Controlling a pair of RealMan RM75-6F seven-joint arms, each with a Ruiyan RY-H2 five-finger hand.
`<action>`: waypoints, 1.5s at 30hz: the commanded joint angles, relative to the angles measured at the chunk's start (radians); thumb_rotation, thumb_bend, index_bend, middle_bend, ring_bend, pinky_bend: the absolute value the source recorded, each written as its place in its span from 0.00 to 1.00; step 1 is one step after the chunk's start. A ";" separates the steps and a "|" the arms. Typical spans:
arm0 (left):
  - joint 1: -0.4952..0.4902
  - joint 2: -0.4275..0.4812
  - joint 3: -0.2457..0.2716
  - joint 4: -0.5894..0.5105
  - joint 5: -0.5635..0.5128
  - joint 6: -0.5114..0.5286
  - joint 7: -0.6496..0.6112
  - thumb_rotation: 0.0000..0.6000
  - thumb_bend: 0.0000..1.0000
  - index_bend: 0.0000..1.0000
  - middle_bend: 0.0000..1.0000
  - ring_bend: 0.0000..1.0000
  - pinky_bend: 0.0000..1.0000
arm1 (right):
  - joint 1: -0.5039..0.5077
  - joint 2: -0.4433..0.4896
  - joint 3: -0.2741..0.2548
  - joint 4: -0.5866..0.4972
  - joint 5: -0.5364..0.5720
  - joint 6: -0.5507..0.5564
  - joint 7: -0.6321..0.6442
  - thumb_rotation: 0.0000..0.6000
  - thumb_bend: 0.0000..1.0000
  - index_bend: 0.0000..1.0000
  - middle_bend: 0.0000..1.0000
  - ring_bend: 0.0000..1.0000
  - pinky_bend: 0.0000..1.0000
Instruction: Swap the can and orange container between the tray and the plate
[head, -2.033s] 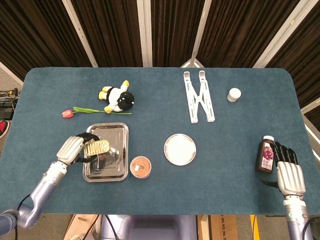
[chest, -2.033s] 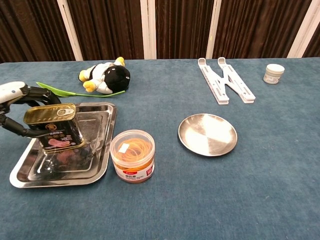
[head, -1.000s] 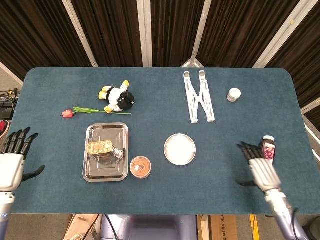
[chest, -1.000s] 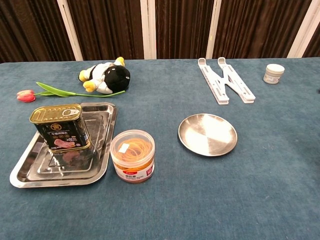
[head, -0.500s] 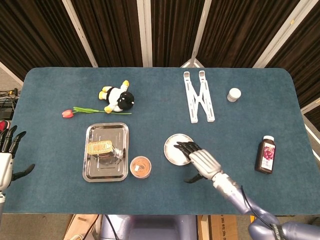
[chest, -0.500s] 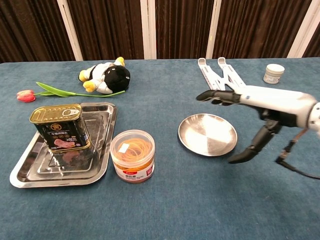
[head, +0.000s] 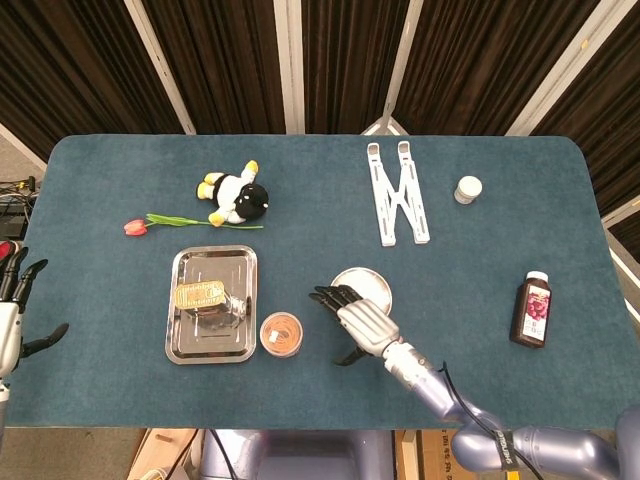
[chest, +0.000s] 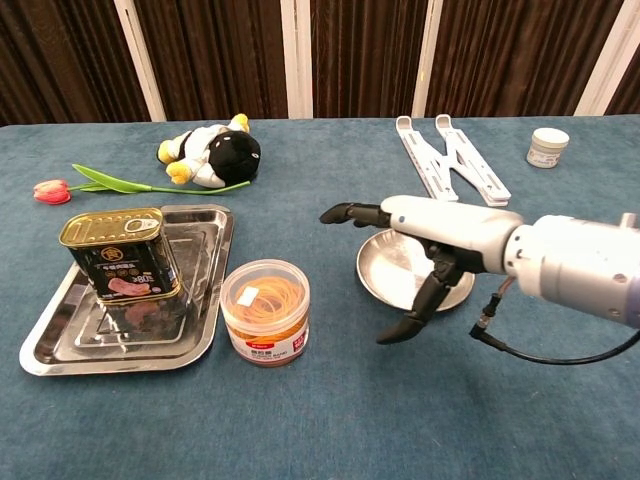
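Facing orange container (chest: 265, 311): right hand (chest: 430, 240)

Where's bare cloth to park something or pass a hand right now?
Free: wide strip between the round steel plate and the dark juice bottle; also between the penguin plush toy and the white folding stand. Crowded: the orange-filled clear container sits beside the steel tray, the open right hand alongside.

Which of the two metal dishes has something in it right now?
The rectangular tray, left of the orange container: the can stands in it. The round plate under the right hand holds nothing.
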 joint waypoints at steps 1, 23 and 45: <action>0.005 -0.006 -0.008 0.007 -0.006 0.001 -0.001 1.00 0.08 0.16 0.00 0.00 0.08 | 0.030 -0.049 0.009 0.017 0.052 0.008 -0.064 1.00 0.08 0.00 0.04 0.05 0.00; 0.018 0.009 -0.053 -0.001 -0.051 -0.031 -0.064 1.00 0.10 0.15 0.00 0.00 0.08 | 0.131 -0.256 0.027 0.070 0.238 0.120 -0.309 1.00 0.08 0.24 0.23 0.25 0.00; 0.030 0.020 -0.067 -0.015 -0.047 -0.041 -0.117 1.00 0.12 0.16 0.00 0.00 0.10 | 0.109 -0.148 0.052 -0.007 0.307 0.219 -0.359 1.00 0.11 0.37 0.37 0.44 0.00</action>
